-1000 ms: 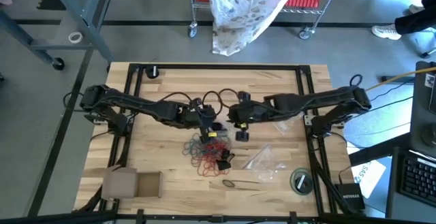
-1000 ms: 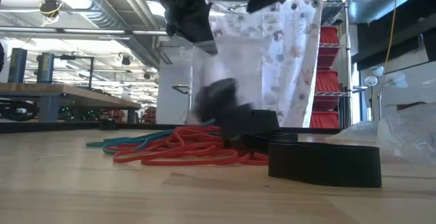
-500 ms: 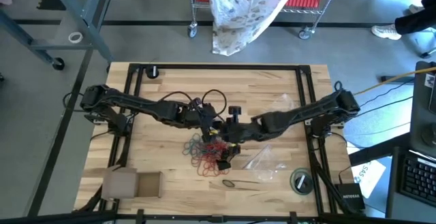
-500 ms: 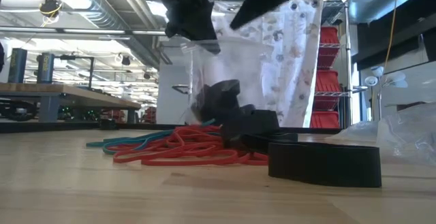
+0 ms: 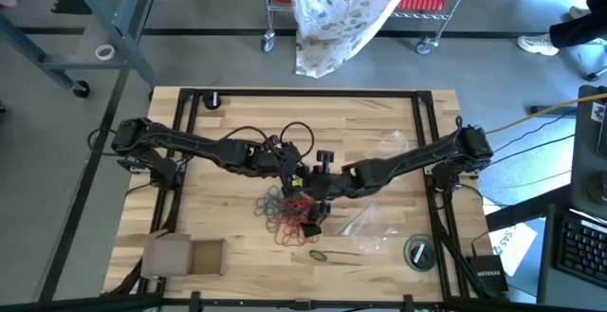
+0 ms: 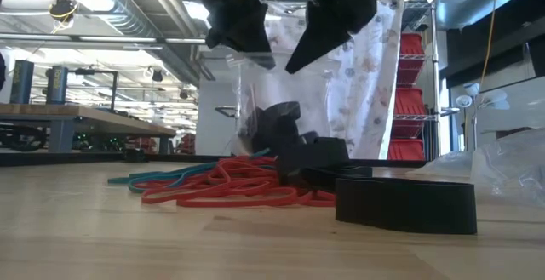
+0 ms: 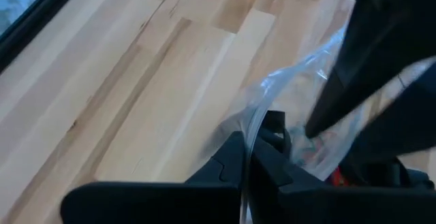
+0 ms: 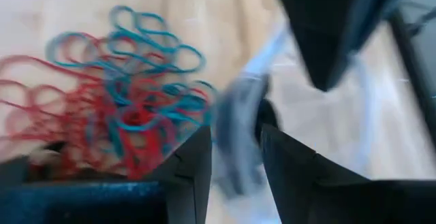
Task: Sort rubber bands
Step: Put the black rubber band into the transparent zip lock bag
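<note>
Overhead and level views of a wooden desk with both arms reaching in to its middle. The left hand is fully closed, its fingers pinching the edge of a clear plastic bag, which hangs from it above the desk, as the low view shows. The right hand sits just beside the left one, directly over the pile; its fingers stand partly apart, with a blurred pale-and-dark thing in the gap between them, and the views do not settle whether they grip anything. The rubber bands lie in a loose tangled heap on the desk at centre, just below the two hands in the overhead view; red loops make up most of it, with teal loops mixed in along one side, and a single dark band lies apart nearer the front edge. A second clear bag lies flat on the desk to the right of the heap, and a third lies farther back. A cardboard box sits at the front left corner, a round dark object at the front right. A patterned cloth hangs over a wire rack beyond the desk.
</note>
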